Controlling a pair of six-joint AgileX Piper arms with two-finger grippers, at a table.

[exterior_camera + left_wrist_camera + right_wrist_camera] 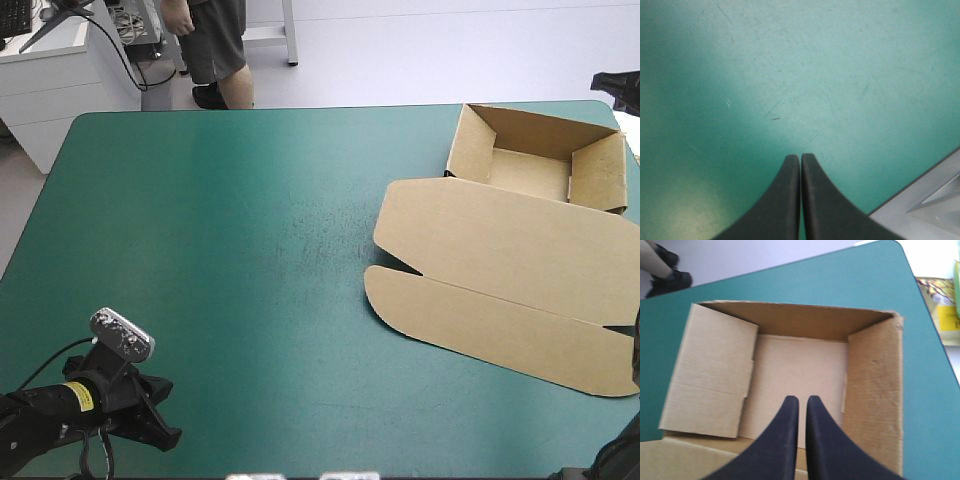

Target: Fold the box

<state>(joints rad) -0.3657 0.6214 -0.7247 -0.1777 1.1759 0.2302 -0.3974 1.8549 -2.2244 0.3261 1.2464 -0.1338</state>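
The box [510,250] is lying on the right side of the teal-green surface [220,250], reaching toward the far right corner. It is standing as an open tray with its walls raised, and its lid is spreading flat toward the near edge. The left gripper [800,157] is pointing at bare cover by the near left corner, well apart from the box, its black fingers pressing together. The right gripper [802,400] is hanging above the tray, fingers nearly touching, pinching nothing.

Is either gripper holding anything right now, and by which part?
Nothing is held. The left gripper is shut over the bare teal-green cover; the right gripper is shut and empty, the box ahead of it.
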